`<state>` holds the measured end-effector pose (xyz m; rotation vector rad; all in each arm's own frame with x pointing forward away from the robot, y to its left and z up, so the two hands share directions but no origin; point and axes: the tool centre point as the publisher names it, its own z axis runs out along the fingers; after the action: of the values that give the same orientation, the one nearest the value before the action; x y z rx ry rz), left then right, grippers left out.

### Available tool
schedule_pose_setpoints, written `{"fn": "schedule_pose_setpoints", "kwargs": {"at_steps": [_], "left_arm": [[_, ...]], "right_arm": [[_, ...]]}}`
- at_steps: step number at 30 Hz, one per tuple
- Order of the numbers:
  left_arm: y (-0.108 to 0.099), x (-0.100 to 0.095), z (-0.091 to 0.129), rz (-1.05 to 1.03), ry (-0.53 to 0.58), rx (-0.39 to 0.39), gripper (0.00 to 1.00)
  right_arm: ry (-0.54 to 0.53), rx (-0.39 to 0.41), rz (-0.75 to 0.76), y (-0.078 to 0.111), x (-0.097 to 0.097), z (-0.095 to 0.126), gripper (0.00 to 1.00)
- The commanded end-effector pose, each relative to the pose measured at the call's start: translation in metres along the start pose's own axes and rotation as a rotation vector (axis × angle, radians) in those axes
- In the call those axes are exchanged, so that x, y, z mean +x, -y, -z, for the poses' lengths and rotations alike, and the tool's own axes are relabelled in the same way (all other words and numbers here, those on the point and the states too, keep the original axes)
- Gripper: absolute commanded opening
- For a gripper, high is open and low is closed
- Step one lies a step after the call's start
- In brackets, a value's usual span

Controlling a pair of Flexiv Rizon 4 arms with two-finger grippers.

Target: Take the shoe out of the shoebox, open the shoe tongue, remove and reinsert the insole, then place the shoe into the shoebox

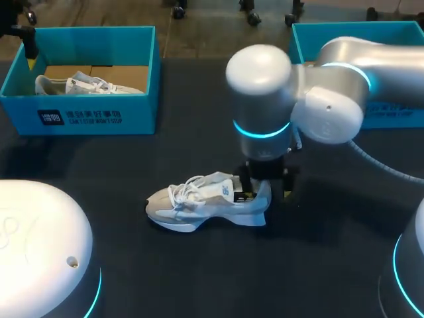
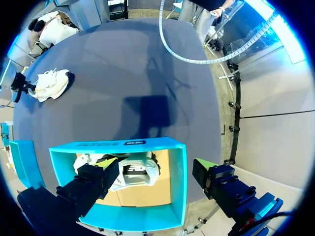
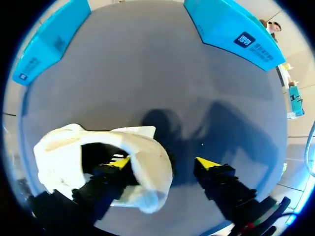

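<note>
A white sneaker [image 1: 199,202] stands upright in the middle of the dark table, toe toward my left; it also shows far off in the left wrist view [image 2: 51,83]. My right gripper [image 1: 267,193] stands at its heel, open. One finger sits inside the shoe's opening [image 3: 98,152] and the other outside, clear of the heel. A second white shoe [image 1: 86,85] lies in the teal shoebox [image 1: 99,116] at the back left. My left gripper [image 2: 156,167] hangs open above that box [image 2: 118,145], with the shoe [image 2: 133,172] below its fingers.
Another teal shoebox [image 1: 344,30] [image 3: 236,29] stands at the back right, partly behind my right arm, and shows ahead of the right gripper. My right arm's cable [image 1: 384,165] trails across the table on the right.
</note>
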<state>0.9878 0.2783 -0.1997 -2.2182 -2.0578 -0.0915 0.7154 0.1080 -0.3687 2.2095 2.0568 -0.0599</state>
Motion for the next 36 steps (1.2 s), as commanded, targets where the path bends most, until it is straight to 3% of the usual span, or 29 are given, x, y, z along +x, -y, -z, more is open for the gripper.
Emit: {"fn": "schedule_pose_setpoints", "kwargs": {"at_steps": [1,8,11,12,23,27,29,31,36], "left_arm": [[0.000,0.000,0.000,0.000,-0.002,-0.001,1.00],[0.000,0.000,0.000,0.000,-0.002,-0.001,1.00],[0.000,0.000,0.000,0.000,-0.002,-0.001,1.00],[0.000,0.000,0.000,0.000,-0.002,-0.001,1.00],[0.000,0.000,0.000,0.000,-0.002,-0.001,1.00],[0.000,0.000,0.000,0.000,-0.002,-0.001,1.00],[0.000,0.000,0.000,0.000,-0.002,-0.001,1.00],[0.000,0.000,0.000,0.000,-0.002,-0.001,1.00],[0.000,0.000,0.000,0.000,-0.002,-0.001,1.00]], "right_arm": [[-0.118,0.009,-0.004,0.001,-0.030,0.025,1.00],[-0.222,-0.009,0.071,-0.003,-0.041,0.059,1.00],[-0.324,-0.065,0.219,-0.007,-0.047,0.072,1.00],[-0.268,0.034,0.229,-0.010,-0.048,0.075,1.00],[-0.268,0.034,0.229,-0.010,-0.048,0.075,1.00],[-0.463,-0.230,0.395,-0.004,-0.068,0.064,1.00],[-0.550,-0.426,0.572,0.002,-0.079,0.066,1.00],[-0.750,-0.632,0.783,0.006,-0.092,0.064,1.00],[-0.750,-0.632,0.783,0.006,-0.092,0.064,1.00]]}}
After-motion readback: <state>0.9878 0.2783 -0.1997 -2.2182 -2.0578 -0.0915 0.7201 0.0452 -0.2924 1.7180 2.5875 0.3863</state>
